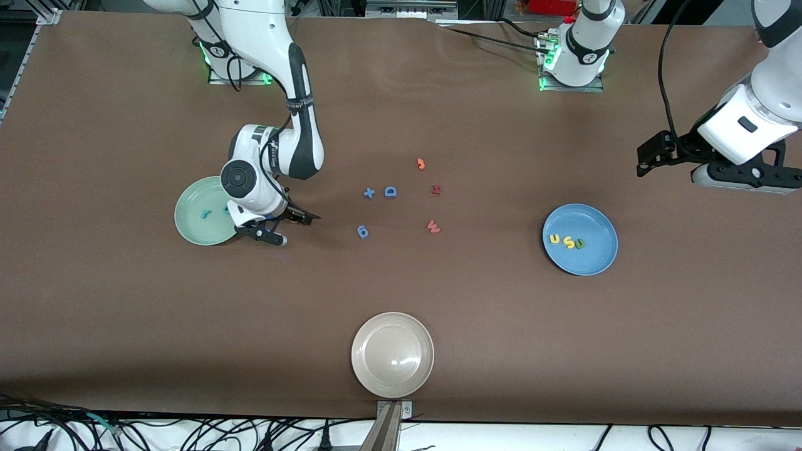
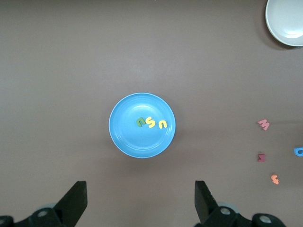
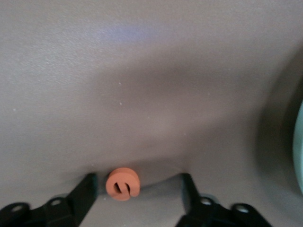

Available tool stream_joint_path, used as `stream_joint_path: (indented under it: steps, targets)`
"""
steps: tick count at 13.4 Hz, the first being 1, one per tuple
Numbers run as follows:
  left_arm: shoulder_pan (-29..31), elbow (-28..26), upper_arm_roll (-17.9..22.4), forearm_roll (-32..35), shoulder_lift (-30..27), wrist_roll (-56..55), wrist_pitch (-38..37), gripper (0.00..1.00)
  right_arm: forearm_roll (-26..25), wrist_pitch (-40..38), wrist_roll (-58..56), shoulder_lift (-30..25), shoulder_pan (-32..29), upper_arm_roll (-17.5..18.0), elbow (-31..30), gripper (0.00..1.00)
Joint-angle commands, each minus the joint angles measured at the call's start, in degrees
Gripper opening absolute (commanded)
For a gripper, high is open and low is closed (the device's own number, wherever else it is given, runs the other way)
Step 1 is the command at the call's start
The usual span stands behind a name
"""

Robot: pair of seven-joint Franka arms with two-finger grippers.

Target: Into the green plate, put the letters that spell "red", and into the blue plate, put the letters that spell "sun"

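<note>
Right now the right gripper (image 1: 280, 229) is down low at the table, just beside the green plate (image 1: 188, 216) on the side toward the middle of the table, and its wrist view shows the orange "e" (image 3: 122, 184) lying flat on the brown table (image 1: 125, 313) between the two fingers (image 3: 85, 191), which stand apart with a gap on either side of it, nothing clamped. In the green plate lie two teal letters (image 1: 215, 212), side by side. Over at the left arm's end, the left gripper (image 2: 141, 201) waits high in the air with its fingers spread wide and nothing between them, looking down on the blue plate (image 1: 595, 216). In that plate sit the yellow "u" (image 1: 554, 238), the yellow "s" (image 1: 569, 242) and the dark green "u" (image 1: 581, 243), in a row and close together. Mid-table, well apart from both plates, lies a scatter of spare letters: a blue plus shape (image 1: 369, 193) just beside the blue "D" (image 1: 390, 191), the blue "6" (image 1: 363, 232) nearer the front camera, the orange "3" (image 1: 421, 164) nearest the bases, a dark red letter (image 1: 436, 189) and the red "w" (image 1: 433, 227). The beige-white plate (image 1: 392, 354) sits alone near the front edge.
</note>
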Motion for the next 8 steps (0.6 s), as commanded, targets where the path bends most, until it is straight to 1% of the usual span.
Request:
stream_joint_path:
  steps: [1,2,3,4,5,7,8]
  targets:
    - [-1.6,-6.0,1.5,0.1,-4.5,0.6,4.3,1.0,1.2,0.5,-0.2,1.1,-0.1,0.1,0.0,0.19]
    - [-1.7,-6.5,1.5,0.1,-5.0,-0.7,4.3,1.0,1.2,0.5,-0.2,1.1,-0.1,0.1,0.0,0.07]
    - [-1.7,-6.6,1.1,-0.4,-5.2,-3.6,4.2,1.0,1.2,0.4,-0.2,1.1,-0.1,0.1,0.0,0.0]
    - [-1.7,-7.2,0.4,-0.8,-5.8,-5.1,4.2,1.0,1.2,0.3,-0.1,1.0,-0.1,0.1,0.0,0.0]
    - [-1.0,-7.8,-1.2,-0.8,-6.3,-5.2,4.1,1.0,1.2,0.2,-0.1,1.0,-0.1,0.1,0.1,0.0]
    - [-0.1,-7.9,-1.6,-0.7,-6.5,-5.0,4.0,1.0,1.2,0.0,-0.5,0.7,-0.1,-0.3,0.2,0.0]
    - [0.2,-7.9,-1.8,-0.8,-6.5,-5.0,4.0,1.0,1.1,-0.5,-0.9,0.2,-0.1,-1.8,0.4,0.0]
